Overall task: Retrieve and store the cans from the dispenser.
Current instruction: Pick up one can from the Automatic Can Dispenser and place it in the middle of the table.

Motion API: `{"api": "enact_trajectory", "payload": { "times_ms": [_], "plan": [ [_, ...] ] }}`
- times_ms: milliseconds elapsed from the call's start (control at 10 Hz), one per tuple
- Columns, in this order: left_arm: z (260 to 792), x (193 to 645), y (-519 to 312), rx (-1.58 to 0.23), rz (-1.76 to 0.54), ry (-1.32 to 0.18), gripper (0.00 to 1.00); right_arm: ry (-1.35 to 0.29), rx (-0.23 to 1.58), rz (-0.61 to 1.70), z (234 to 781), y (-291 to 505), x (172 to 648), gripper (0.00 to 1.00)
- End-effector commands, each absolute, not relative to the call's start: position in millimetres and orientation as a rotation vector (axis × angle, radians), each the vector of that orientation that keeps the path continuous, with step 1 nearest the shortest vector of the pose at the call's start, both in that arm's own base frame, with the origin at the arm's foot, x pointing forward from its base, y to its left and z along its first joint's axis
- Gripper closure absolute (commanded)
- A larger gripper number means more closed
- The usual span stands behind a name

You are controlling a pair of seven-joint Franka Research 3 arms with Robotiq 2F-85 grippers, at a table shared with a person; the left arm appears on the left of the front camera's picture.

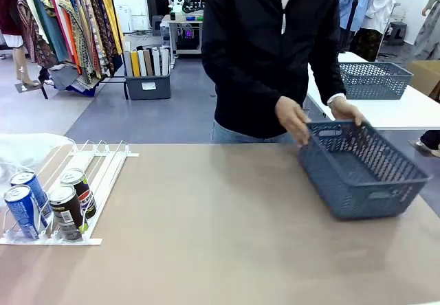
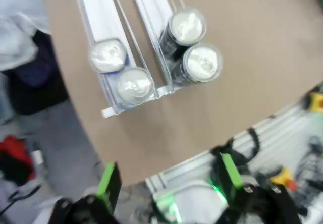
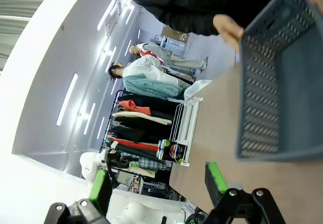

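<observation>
front camera faces the person (image 1: pixel 268 51) across the table (image 1: pixel 227 236); left wrist camera looks straight down on the dispenser (image 2: pixel 98 17), which the rolled right wrist camera sees far off.

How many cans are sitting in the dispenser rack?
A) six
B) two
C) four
C: two blue cans stand in one lane and two dark Pepsi cans in the next, all at the low front end of the dispenser.

Blurred cans (image 2: pixel 202 62); basket (image 3: pixel 262 82) partly out of frame
</observation>
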State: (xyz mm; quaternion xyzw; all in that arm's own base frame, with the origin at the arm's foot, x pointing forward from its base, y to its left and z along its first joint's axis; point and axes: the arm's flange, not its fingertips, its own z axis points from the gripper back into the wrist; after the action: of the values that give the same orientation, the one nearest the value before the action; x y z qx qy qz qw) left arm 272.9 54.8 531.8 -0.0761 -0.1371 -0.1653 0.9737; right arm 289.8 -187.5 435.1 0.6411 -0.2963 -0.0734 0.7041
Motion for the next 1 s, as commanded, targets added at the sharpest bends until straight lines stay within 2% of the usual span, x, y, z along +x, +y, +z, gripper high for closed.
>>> {"api": "enact_trajectory", "payload": {
  "times_ms": [0,100,200,400,500,600,900],
  "plan": [
    [481,255,22,-0.11,-0.361,-0.279,0.0,-0.659,1.43,-0.16,439,-189,289,0.0],
    [486,260,21,-0.175,-0.28,-0.389,0.0,-0.659,1.43,-0.16,439,-189,289,0.0],
    [529,279,35,-0.112,-0.368,-0.253,0.0,-0.659,1.43,-0.16,439,-189,289,0.0],
    [529,279,35,-0.112,-0.368,-0.253,0.0,-0.659,1.43,-0.16,439,-189,289,0.0],
    [529,285,23,-0.119,-0.358,-0.276,0.0,-0.659,1.43,-0.16,439,-189,289,0.0],
    [512,299,20,-0.099,-0.208,-0.271,0.0,-0.659,1.43,-0.16,439,-189,289,0.0],
    [479,324,24,-0.106,-0.061,-0.201,0.0,-0.659,1.43,-0.16,439,-189,289,0.0]
  ]
}}
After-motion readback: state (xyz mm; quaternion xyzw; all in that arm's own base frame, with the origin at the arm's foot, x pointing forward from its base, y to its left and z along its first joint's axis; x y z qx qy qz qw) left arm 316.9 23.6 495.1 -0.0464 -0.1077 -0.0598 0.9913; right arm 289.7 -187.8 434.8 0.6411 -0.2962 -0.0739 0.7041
